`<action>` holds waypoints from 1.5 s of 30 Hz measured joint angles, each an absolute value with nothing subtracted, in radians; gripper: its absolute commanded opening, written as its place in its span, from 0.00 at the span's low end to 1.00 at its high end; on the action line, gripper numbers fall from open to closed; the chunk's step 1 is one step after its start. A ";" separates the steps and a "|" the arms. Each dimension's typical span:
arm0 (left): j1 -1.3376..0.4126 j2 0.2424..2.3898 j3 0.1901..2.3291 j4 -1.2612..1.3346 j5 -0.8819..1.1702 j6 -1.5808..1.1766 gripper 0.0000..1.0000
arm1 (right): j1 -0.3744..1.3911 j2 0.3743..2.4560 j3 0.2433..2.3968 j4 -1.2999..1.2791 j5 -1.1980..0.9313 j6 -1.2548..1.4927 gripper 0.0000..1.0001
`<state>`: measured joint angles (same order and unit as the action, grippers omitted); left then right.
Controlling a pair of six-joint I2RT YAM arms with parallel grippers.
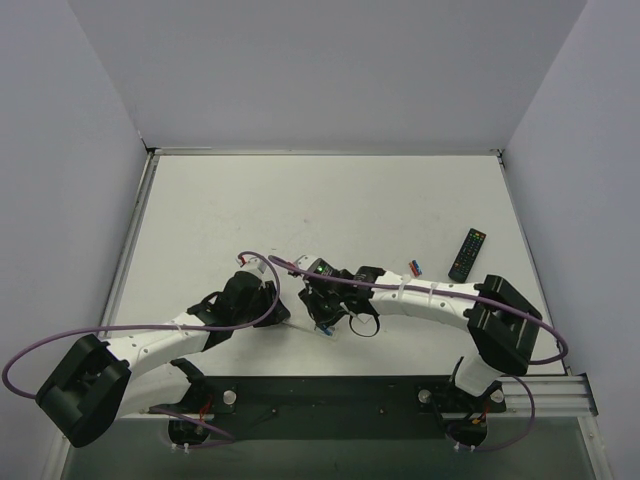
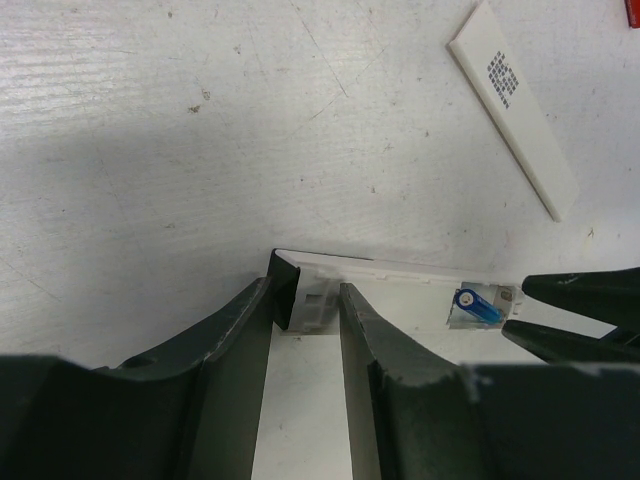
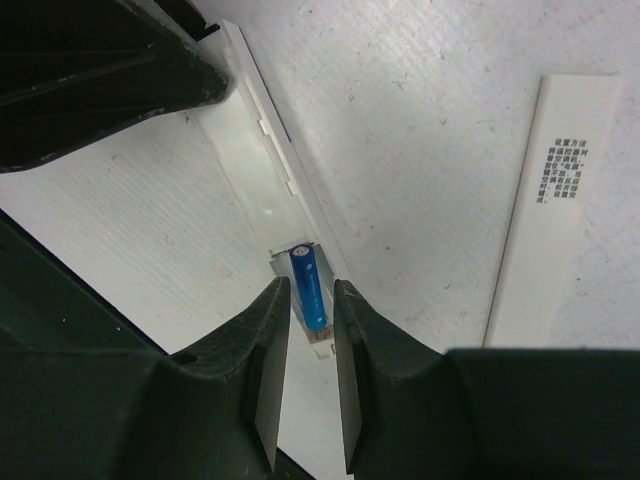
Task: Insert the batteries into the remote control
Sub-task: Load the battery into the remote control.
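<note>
1. Remote control [image 2: 400, 285] lies on the bench [image 2: 150, 150], one end pinched by your left end effector [image 2: 305, 290].
2. Blue battery [image 3: 305, 265] lies inside it, with your right end effector [image 3: 310, 290] astride it; whether it is pinching cannot be told.
3. Pull away crooked and you could flick the battery out.

Left arm [image 1: 160, 345], white links with black joints, reaches forward and inward from its base. Its dark two-finger left gripper [image 2: 308, 300] points toward the opposite claw. The jaws stand clamped on one end of the slim white rectangular remote control [image 2: 390, 285], with one finger at that end and the other partway along it. Right arm [image 1: 430, 297], of the same build, extends inward with the wrist bent down. Its black right gripper [image 3: 310, 300] faces the left claw from the far end of the remote, and the two sets of tips are apart. The right jaws stand a narrow gap apart and grip nothing. The small blue cylindrical battery [image 3: 305, 285] lies just ahead of this claw's fingertips, in line with the gap.
</note>
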<state>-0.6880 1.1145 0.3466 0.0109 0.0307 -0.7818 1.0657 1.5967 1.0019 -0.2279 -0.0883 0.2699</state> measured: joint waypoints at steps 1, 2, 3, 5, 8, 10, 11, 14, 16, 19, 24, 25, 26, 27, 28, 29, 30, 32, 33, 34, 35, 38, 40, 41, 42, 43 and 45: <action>-0.688 1.114 0.347 0.011 0.031 -0.782 0.42 | 1.060 1.600 1.000 -0.219 -0.093 0.266 0.19; -0.688 1.114 0.347 0.011 0.031 -0.782 0.42 | 1.056 1.602 0.997 -0.209 -0.096 0.262 0.18; -0.688 1.114 0.347 0.011 0.031 -0.782 0.42 | 1.054 1.604 0.994 -0.201 -0.101 0.258 0.18; -0.688 1.114 0.347 0.011 0.031 -0.782 0.42 | 1.053 1.609 0.990 -0.187 -0.113 0.251 0.18; -0.688 1.114 0.347 0.011 0.031 -0.782 0.42 | 1.053 1.620 0.989 -0.173 -0.133 0.239 0.16; -0.688 1.114 0.347 0.011 0.031 -0.782 0.42 | 1.053 1.625 0.989 -0.167 -0.147 0.233 0.16; -0.688 1.114 0.347 0.011 0.031 -0.782 0.42 | 1.052 1.629 0.989 -0.161 -0.151 0.231 0.16; -0.688 1.114 0.347 0.011 0.031 -0.781 0.42 | 1.052 1.639 0.989 -0.157 -0.164 0.229 0.15; -0.688 1.114 0.347 0.011 0.031 -0.781 0.42 | 1.052 1.647 0.989 -0.152 -0.170 0.229 0.15; -0.688 1.114 0.347 0.011 0.031 -0.781 0.42 | 1.048 1.654 0.983 -0.149 -0.174 0.225 0.14; -0.688 1.114 0.347 0.011 0.031 -0.781 0.42 | 1.047 1.655 0.974 -0.146 -0.186 0.221 0.13; -0.688 1.114 0.347 0.011 0.032 -0.781 0.42 | 1.047 1.655 0.973 -0.146 -0.188 0.220 0.12; -0.688 1.114 0.347 0.011 0.032 -0.781 0.42 | 1.047 1.655 0.973 -0.145 -0.191 0.217 0.11; -0.688 1.114 0.347 0.011 0.032 -0.781 0.42 | 1.047 1.655 0.973 -0.145 -0.192 0.215 0.10; -0.688 1.114 0.347 0.011 0.032 -0.781 0.42 | 1.047 1.655 0.973 -0.145 -0.193 0.214 0.09; -0.688 1.114 0.347 0.011 0.032 -0.781 0.42 | 1.047 1.655 0.973 -0.145 -0.194 0.212 0.08; -0.688 1.114 0.347 0.011 0.032 -0.782 0.42 | 1.047 1.655 0.972 -0.145 -0.196 0.210 0.08; -0.688 1.114 0.347 0.011 0.032 -0.781 0.42 | 1.047 1.655 0.972 -0.145 -0.200 0.207 0.08; -0.688 1.114 0.347 0.011 0.032 -0.781 0.42 | 1.047 1.655 0.971 -0.144 -0.203 0.206 0.08; -0.688 1.114 0.347 0.011 0.031 -0.781 0.42 | 1.047 1.655 0.969 -0.141 -0.207 0.205 0.08; -0.688 1.114 0.347 0.011 0.031 -0.781 0.42 | 1.047 1.654 0.967 -0.138 -0.209 0.203 0.08; -0.688 1.114 0.347 0.011 0.031 -0.781 0.42 | 1.047 1.653 0.962 -0.132 -0.217 0.195 0.08; -0.688 1.114 0.347 0.011 0.031 -0.781 0.42 | 1.048 1.653 0.961 -0.130 -0.222 0.184 0.08; -0.688 1.114 0.347 0.011 0.031 -0.781 0.42 | 1.048 1.652 0.960 -0.128 -0.225 0.179 0.08; -0.688 1.114 0.347 0.011 0.031 -0.781 0.42 | 1.048 1.651 0.958 -0.125 -0.229 0.175 0.08; -0.688 1.114 0.347 0.011 0.031 -0.781 0.42 | 1.049 1.650 0.957 -0.123 -0.233 0.171 0.08; -0.688 1.114 0.347 0.011 0.031 -0.781 0.42 | 1.050 1.649 0.956 -0.123 -0.243 0.161 0.09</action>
<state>-0.6880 1.1145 0.3466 0.0113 0.0311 -0.7811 1.0496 1.6489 0.9562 -0.1226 -0.2432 0.1608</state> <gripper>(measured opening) 0.422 0.092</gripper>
